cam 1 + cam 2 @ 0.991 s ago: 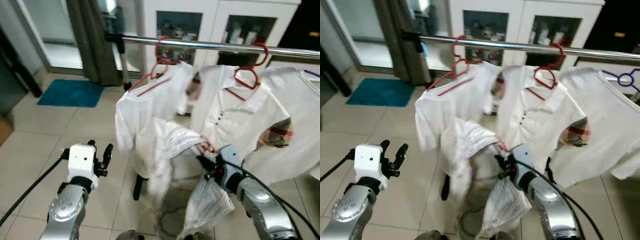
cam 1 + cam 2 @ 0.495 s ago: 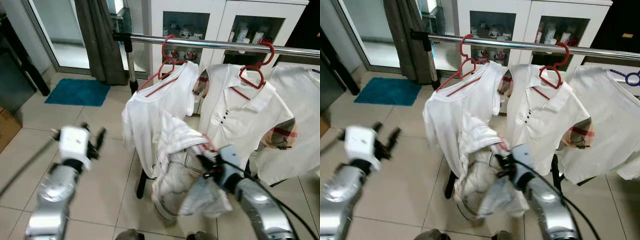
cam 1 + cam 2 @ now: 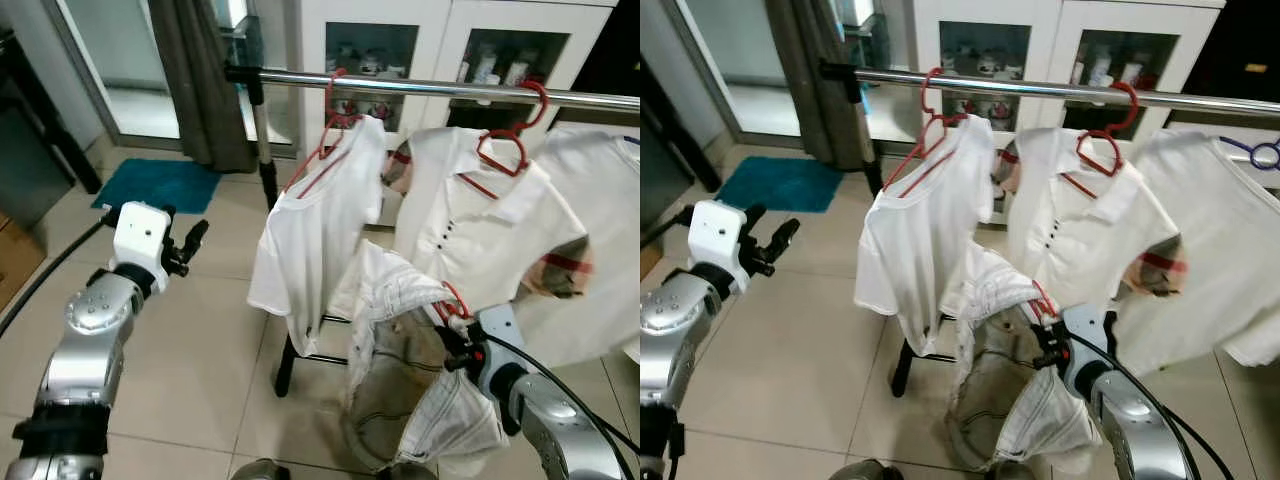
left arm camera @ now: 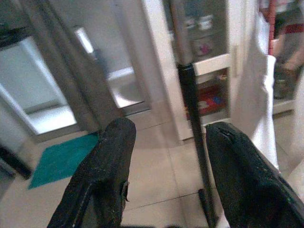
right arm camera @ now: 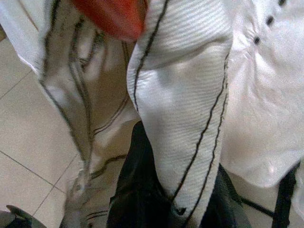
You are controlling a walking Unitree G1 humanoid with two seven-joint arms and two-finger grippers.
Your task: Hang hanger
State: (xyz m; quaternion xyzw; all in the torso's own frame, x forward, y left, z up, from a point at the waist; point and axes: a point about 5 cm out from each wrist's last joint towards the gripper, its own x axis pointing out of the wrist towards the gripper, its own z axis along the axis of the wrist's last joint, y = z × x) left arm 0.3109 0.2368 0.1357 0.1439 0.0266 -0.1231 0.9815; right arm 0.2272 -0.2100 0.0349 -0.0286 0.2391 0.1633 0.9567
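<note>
My right gripper (image 3: pixel 457 343) is low in front of the rack, shut on a red hanger (image 3: pixel 449 299) that carries a striped white garment (image 3: pixel 395 385). The garment drapes over the fingers (image 5: pixel 137 190), and the red hanger (image 5: pixel 111 16) shows just beyond them. The silver rail (image 3: pixel 430 88) runs well above this hanger. My left gripper (image 3: pixel 194 236) is raised at the left, open and holding nothing, with the rack's black post (image 4: pixel 192 123) beyond its fingers.
Two red hangers (image 3: pixel 335 125) hang on the rail with a white T-shirt (image 3: pixel 315 230) and a white polo shirt (image 3: pixel 480 230); another white shirt (image 3: pixel 1220 250) hangs further right. White cabinets (image 3: pixel 420 50) stand behind. A teal mat (image 3: pixel 150 185) lies on the tiled floor at the left.
My left arm has risen. The right gripper with the hanger and garment has shifted slightly right, and the garment has swung. The T-shirt on the rail has turned.
</note>
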